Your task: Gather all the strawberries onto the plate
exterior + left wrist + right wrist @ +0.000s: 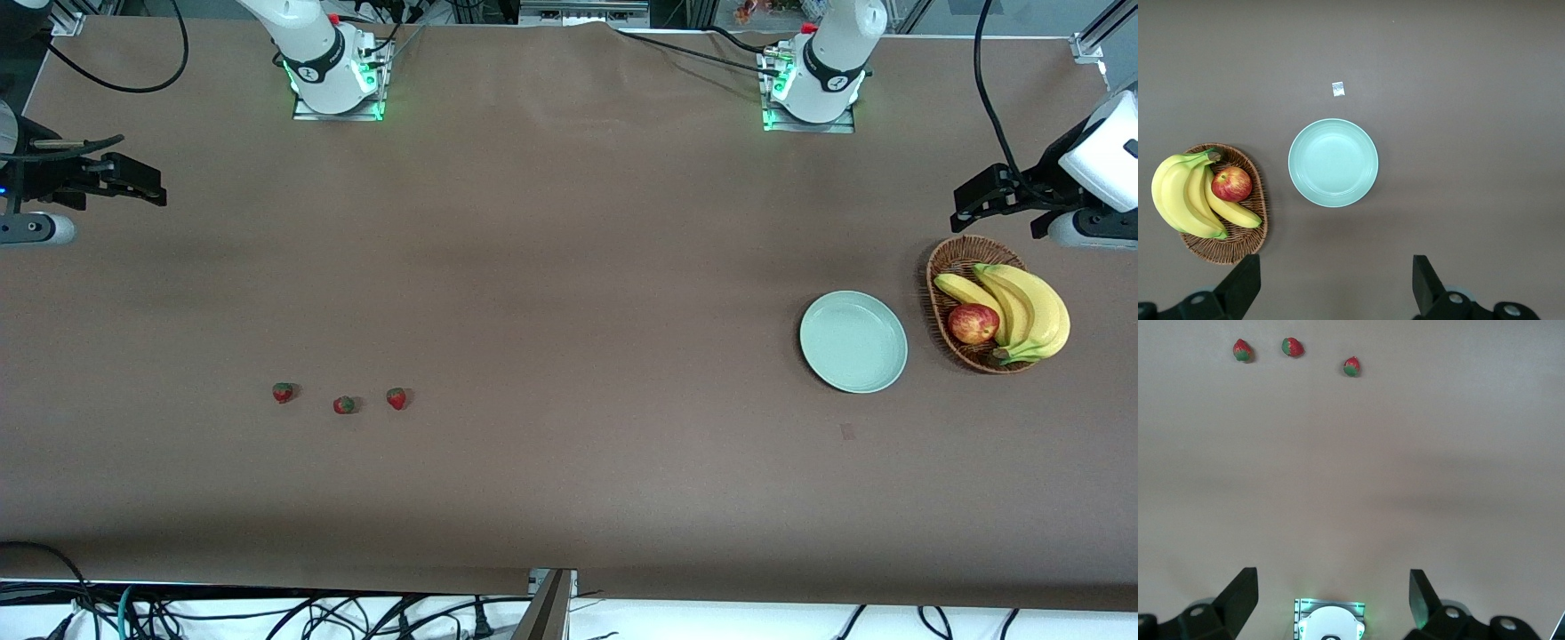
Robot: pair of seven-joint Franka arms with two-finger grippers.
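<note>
Three strawberries [283,392] [344,405] [396,398] lie in a loose row on the brown table toward the right arm's end, also seen in the right wrist view [1241,350] [1292,347] [1351,366]. The mint-green plate [853,341] [1333,162] sits bare toward the left arm's end, beside the basket. My left gripper [973,206] [1336,270] hangs open and holds nothing, over the table by the basket. My right gripper [138,182] [1331,585] hangs open and holds nothing, over the right arm's end of the table, well away from the strawberries.
A wicker basket [944,267] [1238,250] holds bananas [1031,307] [1185,197] and a red apple [973,324] [1231,184]. A small pale scrap [1338,89] lies on the table near the plate. Cables run along the table's edge nearest the front camera.
</note>
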